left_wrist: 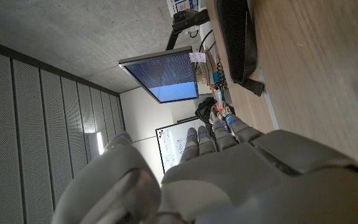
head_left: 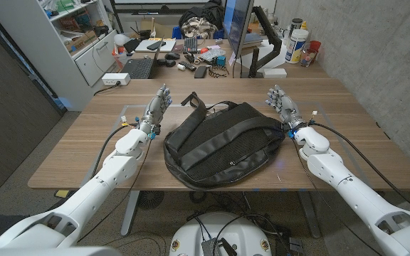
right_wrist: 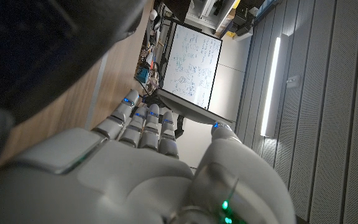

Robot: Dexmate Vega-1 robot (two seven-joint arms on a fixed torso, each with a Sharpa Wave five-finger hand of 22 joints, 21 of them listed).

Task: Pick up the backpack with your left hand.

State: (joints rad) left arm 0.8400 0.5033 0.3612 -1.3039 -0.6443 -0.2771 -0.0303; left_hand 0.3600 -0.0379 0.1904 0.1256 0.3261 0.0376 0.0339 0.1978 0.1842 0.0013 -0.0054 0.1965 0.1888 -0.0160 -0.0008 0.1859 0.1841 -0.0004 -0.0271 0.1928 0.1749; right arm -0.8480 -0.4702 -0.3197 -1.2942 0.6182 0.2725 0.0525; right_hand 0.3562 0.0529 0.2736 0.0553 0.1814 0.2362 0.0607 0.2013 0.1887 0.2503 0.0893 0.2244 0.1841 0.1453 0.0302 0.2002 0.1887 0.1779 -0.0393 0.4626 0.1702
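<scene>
A black backpack [head_left: 223,142] lies flat in the middle of the wooden table [head_left: 84,153], its carry loop [head_left: 195,104] and straps pointing toward the far side. My left hand [head_left: 155,110] stands to the left of the bag, fingers stretched out and apart, holding nothing, a short gap from the bag's edge. My right hand [head_left: 282,105] stands on the bag's right side, fingers also extended and empty, close to the bag's upper right corner. The left wrist view shows the bag's edge [left_wrist: 235,37] beyond my left hand [left_wrist: 229,180]. In the right wrist view the dark bag [right_wrist: 36,50] lies beside my right hand [right_wrist: 135,168].
Behind the table stands a cluttered desk with a monitor [head_left: 238,28], a laptop [head_left: 138,68], bottles [head_left: 297,44] and small items. A white shelf unit [head_left: 70,35] is at the back left. A concrete wall runs along the right. Bare tabletop lies on both sides of the bag.
</scene>
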